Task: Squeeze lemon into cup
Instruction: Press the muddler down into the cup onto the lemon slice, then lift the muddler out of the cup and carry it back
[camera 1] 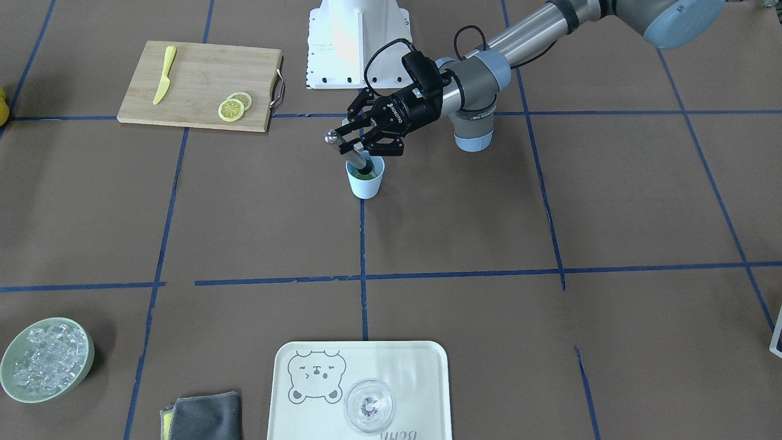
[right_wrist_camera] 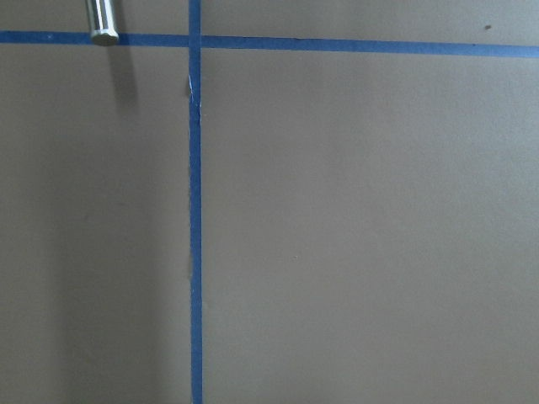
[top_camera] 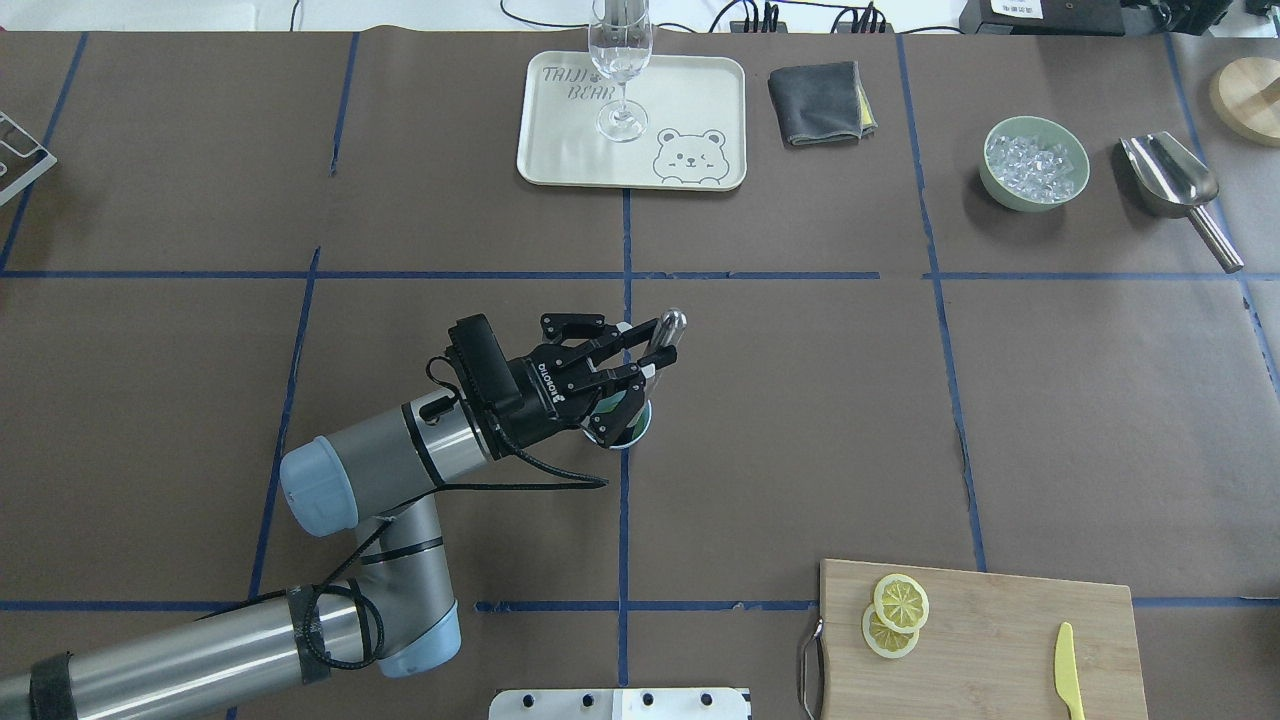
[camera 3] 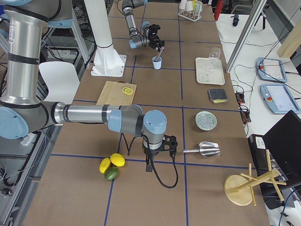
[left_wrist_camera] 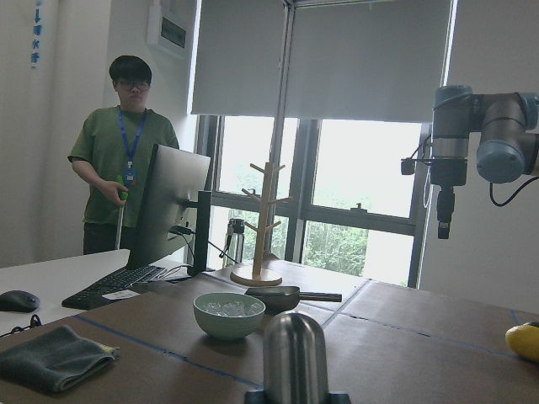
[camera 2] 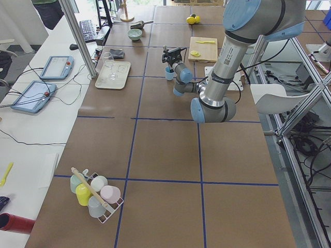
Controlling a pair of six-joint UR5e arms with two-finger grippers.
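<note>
Two lemon slices [camera 1: 232,109] lie overlapping on the wooden cutting board [camera 1: 195,79]; they also show in the overhead view [top_camera: 893,618]. The light-blue cup [camera 1: 366,183] stands mid-table, dark green inside. My left gripper [camera 1: 354,142] reaches in level above the cup [top_camera: 640,430] and is shut on a metal muddler [camera 1: 342,146], which leans with its lower end inside the cup. The muddler's rounded top [left_wrist_camera: 294,358] fills the bottom of the left wrist view. My right gripper [camera 3: 153,160] hangs far from the cup over bare table; I cannot tell whether it is open or shut.
A yellow knife [camera 1: 165,74] lies on the board. A tray [top_camera: 560,130] carries a clear glass [top_camera: 622,60]. A grey cloth [top_camera: 815,102], a green bowl of ice [top_camera: 990,180] and a metal scoop [top_camera: 1170,175] lie beyond. Whole lemons and a lime [camera 3: 111,167] sit near the right arm.
</note>
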